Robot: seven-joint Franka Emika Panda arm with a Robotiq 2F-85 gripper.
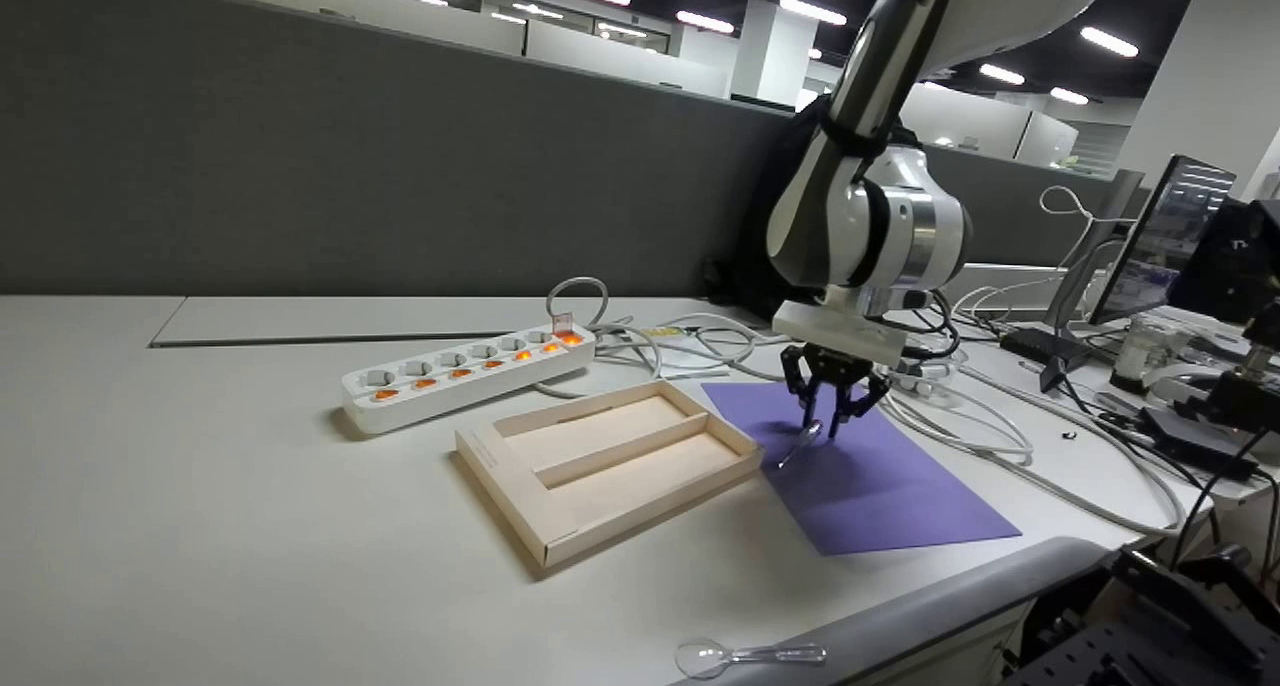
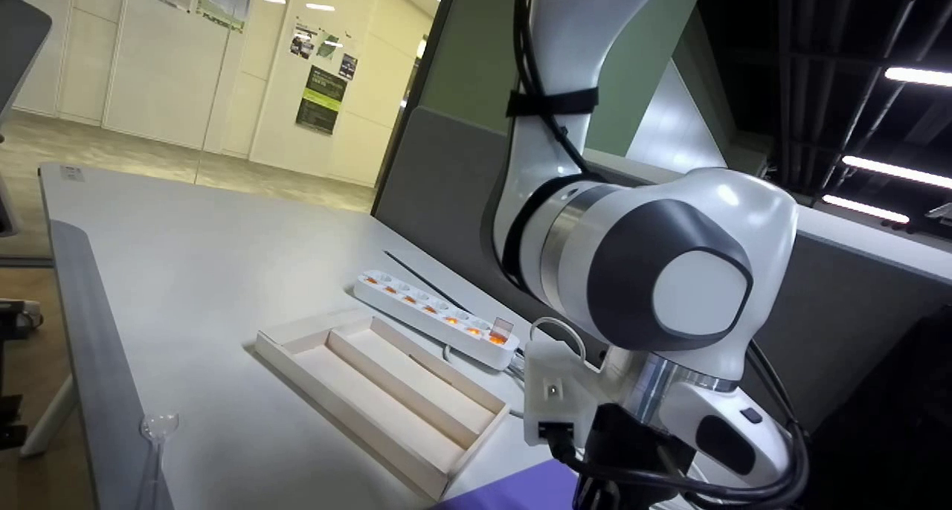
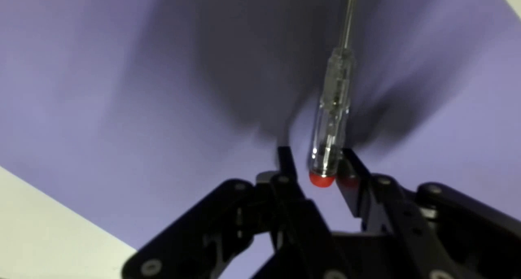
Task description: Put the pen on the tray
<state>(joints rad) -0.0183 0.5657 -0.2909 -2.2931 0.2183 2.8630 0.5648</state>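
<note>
On the sheet (image 3: 142,169), wrist view, the pen (image 3: 337,86) points to twelve, red end at six inside the parted gripper (image 3: 315,151).

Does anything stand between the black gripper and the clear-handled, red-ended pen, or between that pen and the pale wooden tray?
Nothing visible separates the gripper and the pen: its red end shows between the open jaws. Toward the tray, only its raised rim intervenes.
</note>
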